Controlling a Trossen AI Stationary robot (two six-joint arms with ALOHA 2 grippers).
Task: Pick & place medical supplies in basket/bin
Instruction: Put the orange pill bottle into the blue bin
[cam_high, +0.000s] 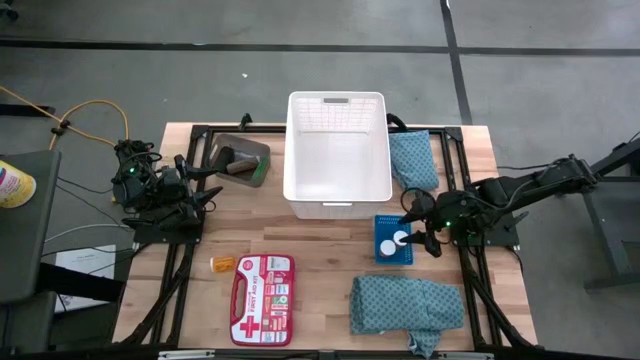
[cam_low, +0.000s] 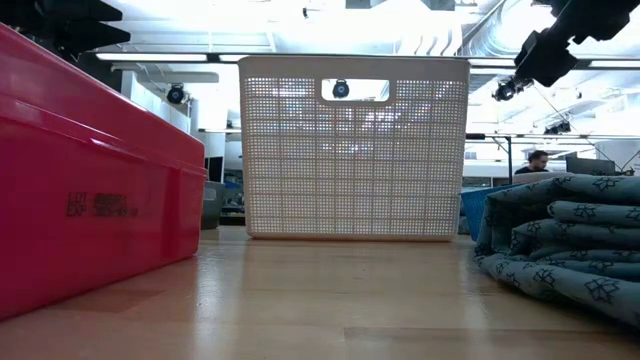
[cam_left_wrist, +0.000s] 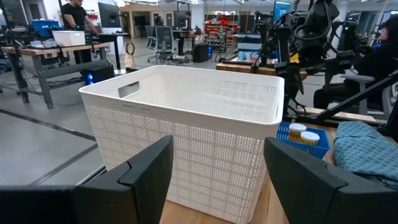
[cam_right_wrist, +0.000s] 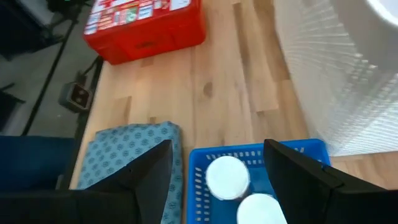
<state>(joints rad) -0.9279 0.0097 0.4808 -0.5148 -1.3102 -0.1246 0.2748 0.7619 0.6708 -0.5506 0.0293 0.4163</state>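
Hovering over the blue tray (cam_high: 397, 240) at right centre of the high view, the right gripper (cam_high: 418, 238) has its fingers partly open and holds nothing; two white caps (cam_right_wrist: 227, 176) sit just beneath it in the right wrist view. The caps look light, hard and smooth, so they may slip or roll; taking one across its round sides, low and square, seems safest. The tray's thin latticed rim stands close around them, leaving little room for the fingers.

The cloths are soft and limp: one (cam_high: 405, 305) lies folded at lower right, the other (cam_high: 413, 158) just right of the basket (cam_high: 337, 155). Pinching a folded edge or bunching the middle should work, though loose ends may drag.

The orange bottle (cam_high: 222, 263) lies left of the red first-aid case (cam_high: 262, 286). The bin (cam_high: 242, 160), upper left, already holds dark rolls and a green piece.

The left gripper (cam_high: 205, 195) waits at left, likewise partly open and empty. The basket's tall walls need clearing from above; bare wood lies open in front of it.
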